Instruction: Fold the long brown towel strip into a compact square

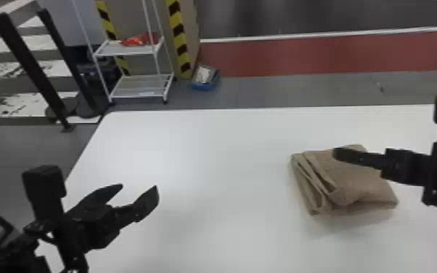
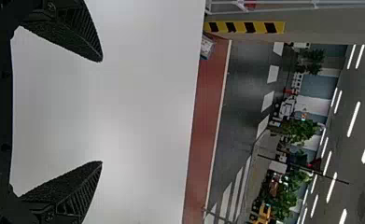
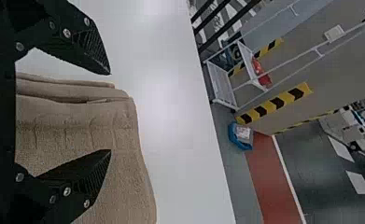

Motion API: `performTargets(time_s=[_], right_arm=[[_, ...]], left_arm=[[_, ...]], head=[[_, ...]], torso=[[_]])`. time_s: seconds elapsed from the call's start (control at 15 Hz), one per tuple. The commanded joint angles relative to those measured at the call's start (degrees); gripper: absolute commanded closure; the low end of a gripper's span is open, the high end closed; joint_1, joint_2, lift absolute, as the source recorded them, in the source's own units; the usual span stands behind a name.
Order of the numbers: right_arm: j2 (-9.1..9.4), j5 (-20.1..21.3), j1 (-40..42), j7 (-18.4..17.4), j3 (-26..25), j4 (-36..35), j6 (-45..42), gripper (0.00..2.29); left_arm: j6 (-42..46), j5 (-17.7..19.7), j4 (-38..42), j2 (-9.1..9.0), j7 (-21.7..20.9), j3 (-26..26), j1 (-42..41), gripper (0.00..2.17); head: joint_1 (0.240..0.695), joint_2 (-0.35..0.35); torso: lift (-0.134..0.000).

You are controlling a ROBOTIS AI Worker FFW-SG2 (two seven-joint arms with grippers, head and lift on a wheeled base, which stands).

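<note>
Head view: folded brown towel [image 1: 368, 183] on table [image 1: 207, 156], right side; right gripper [image 1: 342, 154] over it, jaws wide, empty; left gripper [image 1: 139, 186] likewise; blue bin [image 1: 204, 86] on floor, whitish contents inside

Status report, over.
Brown cloth towel: folded into thick, roughly square bundle, ungripped on flat white tabletop. Black two-fingered right end effector: open, over towel, partly in the way. Black two-fingered left end effector: open, off left.

I've got my left gripper [image 1: 139, 186] at the lower left, angled inward, fingers spread wide. My right gripper [image 1: 342, 154] points inward from the right edge, also gaping.
</note>
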State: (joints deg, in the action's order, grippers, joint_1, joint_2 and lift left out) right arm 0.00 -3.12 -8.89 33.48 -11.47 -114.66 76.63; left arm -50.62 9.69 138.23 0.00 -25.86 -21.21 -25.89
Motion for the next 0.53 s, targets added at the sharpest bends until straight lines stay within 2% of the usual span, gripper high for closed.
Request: performTargets(time_s=[0.0, 0.07, 0.2, 0.33, 0.47], right_arm=[[0.05, 4.9, -0.8, -1.1, 0.0, 2.1, -2.7, 1.67], [0.05, 7.4, -1.4, -1.2, 0.4, 4.4, -5.5, 1.89], [0.05, 10.3, -2.7, -1.7, 1.8, 8.9, -9.0, 1.9], [0.05, 12.8, -2.8, -1.0, 5.7, 11.0, -10.2, 1.9], [0.05, 14.6, -2.9, -1.0, 9.4, 12.5, -10.9, 1.9]], left_arm=[[-0.1, 0.2, -0.1, -0.15, -0.1, -0.1, 0.0, 0.1], [-0.1, 0.2, -0.1, -0.15, -0.1, -0.1, 0.0, 0.1], [0.0, 0.2, 0.0, -0.15, -0.1, -0.2, 0.0, 0.1], [-0.1, 0.4, 0.0, -0.15, -0.1, -0.7, 0.0, 0.1], [0.0, 0.4, -0.1, -0.15, -0.1, -1.0, 0.0, 0.1]], head=[[0.695, 0.125], [0.695, 0.112], [0.695, 0.091], [0.695, 0.077], [0.695, 0.094]], torso=[[-0.128], [-0.128], [-0.128], [-0.128], [-0.128]])
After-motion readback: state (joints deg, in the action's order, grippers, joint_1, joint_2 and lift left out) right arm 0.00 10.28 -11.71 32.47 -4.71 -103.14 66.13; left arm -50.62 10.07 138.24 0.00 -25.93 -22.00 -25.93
